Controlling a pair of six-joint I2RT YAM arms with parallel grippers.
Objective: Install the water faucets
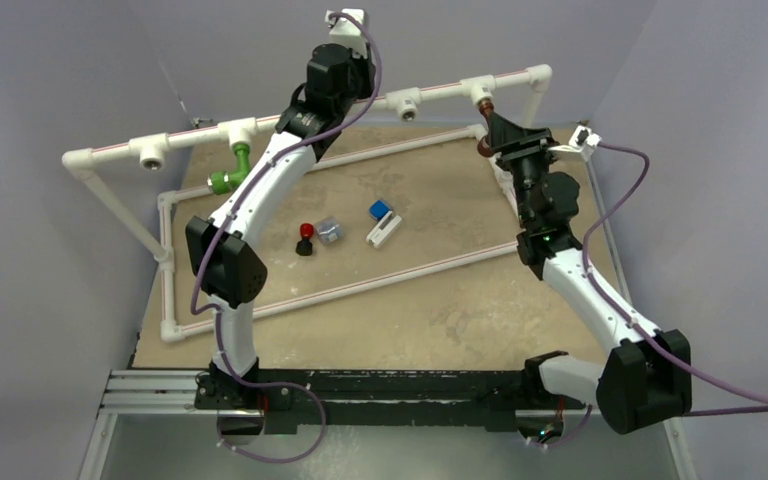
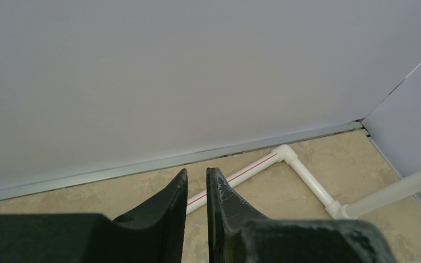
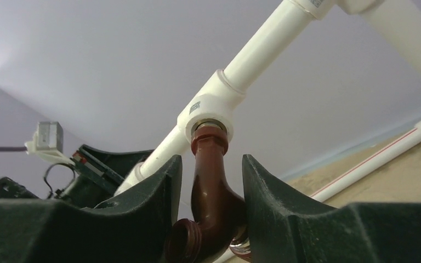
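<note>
The reddish-brown faucet (image 1: 484,106) hangs with its top in the right tee (image 1: 479,91) of the raised white pipe rail. In the right wrist view the faucet (image 3: 214,192) sits between my fingers below the tee socket (image 3: 211,109). My right gripper (image 3: 212,160) is shut on its bent body; it also shows in the top view (image 1: 490,127). The green faucet (image 1: 232,170) hangs from a tee (image 1: 240,130) on the left of the rail. My left gripper (image 2: 197,174) is shut and empty, held high and facing the back wall.
A red-and-black knob (image 1: 305,238), a small grey block (image 1: 330,231) and a blue-white block (image 1: 384,221) lie mid-table. Two tees (image 1: 150,152) (image 1: 406,102) on the rail have open sockets. A low pipe frame (image 1: 360,285) lies on the table; walls stand close around.
</note>
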